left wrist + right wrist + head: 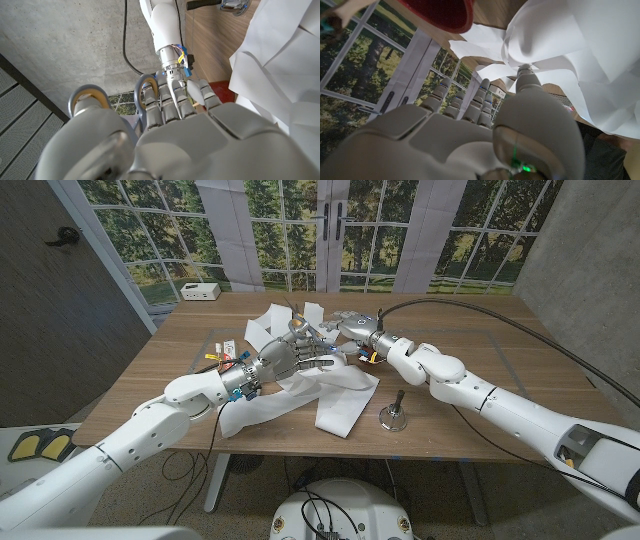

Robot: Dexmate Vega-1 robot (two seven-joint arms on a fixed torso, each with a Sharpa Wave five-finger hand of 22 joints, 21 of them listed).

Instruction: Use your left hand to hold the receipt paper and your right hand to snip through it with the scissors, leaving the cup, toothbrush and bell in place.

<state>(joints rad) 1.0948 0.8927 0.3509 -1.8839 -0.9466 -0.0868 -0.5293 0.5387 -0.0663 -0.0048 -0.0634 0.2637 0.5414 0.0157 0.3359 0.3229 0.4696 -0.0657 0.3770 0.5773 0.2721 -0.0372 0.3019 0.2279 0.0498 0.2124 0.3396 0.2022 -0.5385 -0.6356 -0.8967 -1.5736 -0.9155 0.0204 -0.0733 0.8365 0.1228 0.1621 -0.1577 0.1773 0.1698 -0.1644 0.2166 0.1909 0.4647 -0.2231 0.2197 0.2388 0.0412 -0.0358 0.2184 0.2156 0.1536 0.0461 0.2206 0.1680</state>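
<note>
Both arms reach in over the bench point(470, 345) and meet at its middle, over the crumpled paper point(340, 405). The left robot hand point(290, 360) is held up above the paper, fingers curled — whether it grips the paper I cannot tell. The right robot hand point(352, 328) hangs just beyond it, fingers extended; its hold is hidden too. In the left wrist view, scissors loops point(90, 100) show by the fingers. The bell point(392, 416) stands near the paper's front edge.

receipt paper point(335, 395): plain white
cup point(442, 12): red
bell point(392, 416): shiny silver
table point(480, 370): brown woodgrain
arms: white, hands grey
</note>
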